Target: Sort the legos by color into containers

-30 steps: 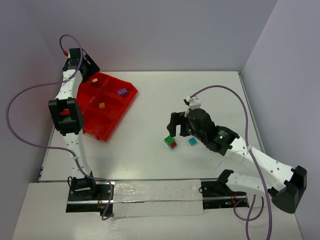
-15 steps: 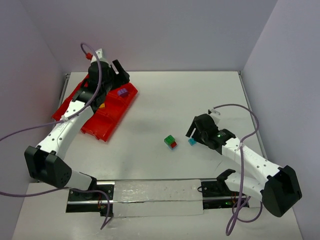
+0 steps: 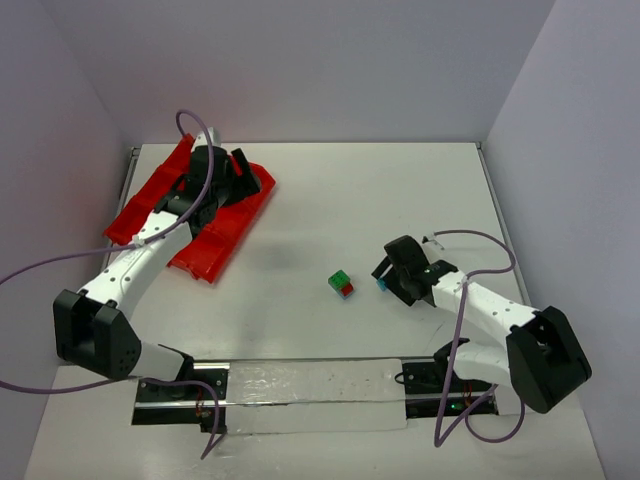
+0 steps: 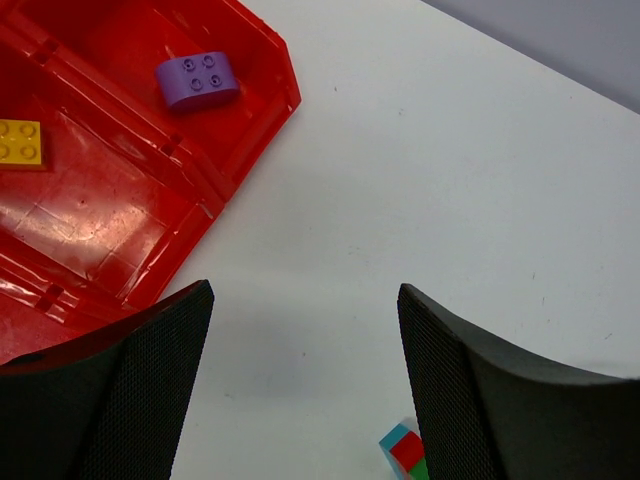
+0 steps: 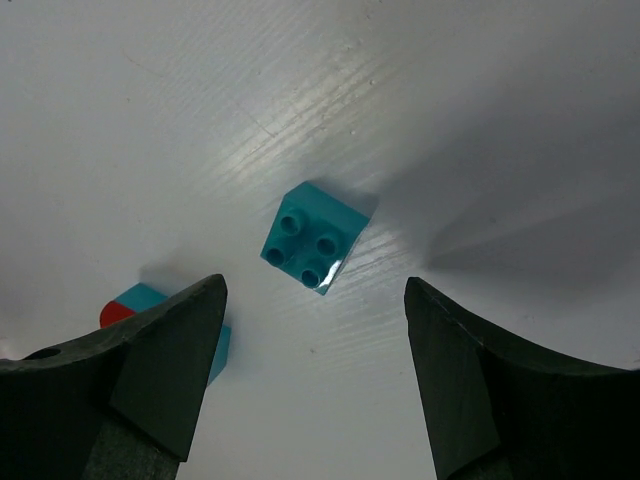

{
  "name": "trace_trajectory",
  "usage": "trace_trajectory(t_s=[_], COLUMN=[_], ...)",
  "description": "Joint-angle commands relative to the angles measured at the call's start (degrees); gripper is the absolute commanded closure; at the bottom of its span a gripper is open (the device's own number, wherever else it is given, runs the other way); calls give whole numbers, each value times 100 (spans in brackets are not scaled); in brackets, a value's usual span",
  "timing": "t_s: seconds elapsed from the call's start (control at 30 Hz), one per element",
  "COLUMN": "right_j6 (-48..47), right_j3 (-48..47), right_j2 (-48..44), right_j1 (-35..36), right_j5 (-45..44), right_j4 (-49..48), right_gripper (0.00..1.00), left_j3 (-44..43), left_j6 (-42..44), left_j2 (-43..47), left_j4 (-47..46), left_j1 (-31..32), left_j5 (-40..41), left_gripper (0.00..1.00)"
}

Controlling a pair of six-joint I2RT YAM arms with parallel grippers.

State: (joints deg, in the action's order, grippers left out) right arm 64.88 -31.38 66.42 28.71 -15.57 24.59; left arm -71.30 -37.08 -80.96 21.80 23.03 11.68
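**Desk:** Cyan brick (image 5: 313,237) lies on the table (image 3: 400,200), at three o'clock from the green-and-red stack (image 3: 342,284). Held?

**Photographer:** No. Right gripper (image 5: 315,330) hovers spread wide above it, apparently lining up a pinch. Empty left gripper (image 4: 305,350) gapes above the red tray (image 4: 120,230), at ten o'clock.

From above, my left arm (image 3: 150,240) lies across the red tray (image 3: 215,250), so I cannot see into most of its compartments. The right gripper (image 3: 386,278) covers all but a sliver of the cyan brick (image 3: 382,286). On the left wrist camera the tray runs off the left and top edges. There the yellow brick (image 4: 20,142) is clipped at the left and a stacked brick (image 4: 405,450) is cut by the bottom edge. On the right wrist camera a red-and-cyan piece (image 5: 140,298) sits half hidden behind one finger (image 5: 150,380).
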Motion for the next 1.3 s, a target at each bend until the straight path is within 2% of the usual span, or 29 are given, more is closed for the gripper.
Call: trace_trajectory(t_s=[0.0, 0.27, 0.4, 0.53, 0.57, 0.67, 0.87, 1.0, 1.1, 1.17, 1.27], right_j6=[138, -113, -106, -64, -81, -205, -675, -1296, -1608, -1878, -2267], right_j3=[-70, -425, -511, -431, -438, -532, -1090, -2104, -2751, -3236, -3971], right_j2=[319, 1164, 1476, 1445, 1428, 1313, 905, 819, 1009, 1378, 2127], right_j1=[-93, -96, -61, -37, -28, 2, 286, 1070, 1585, 1927, 2198], right_j5=[-42, -89, -95, -167, -194, -303, -485, -664, -808, -291, 176], right_j4=[-491, -777, -823, -882, -863, -739, -446, -323, -319, -873, -1196], right_gripper=[21, 34, 47, 69, 77, 86, 88, 85, 84, 82, 81], left_j3=[81, -56, -85, -140, -173, -288, -682, -1283, -1498, -1611, -1694], left_j6=[-71, 96, 113, 143, 159, 223, 341, 429, 431, 460, 465], left_j2=[389, 684, 750, 831, 854, 949, 1102, 1263, 1454, 1611, 1892], left_j4=[-71, 116, 190, 286, 321, 449, 831, 1544, 1895, 2058, 2135], left_j1=[62, 62, 62, 62, 62, 62, 57, -152, -674, -931, -1068], left_j5=[71, 241, 284, 359, 380, 439, 608, 884, 663, 506, 545], left_gripper=[18, 18, 18, 18, 18, 18, 18, 18, 18, 18, 19])
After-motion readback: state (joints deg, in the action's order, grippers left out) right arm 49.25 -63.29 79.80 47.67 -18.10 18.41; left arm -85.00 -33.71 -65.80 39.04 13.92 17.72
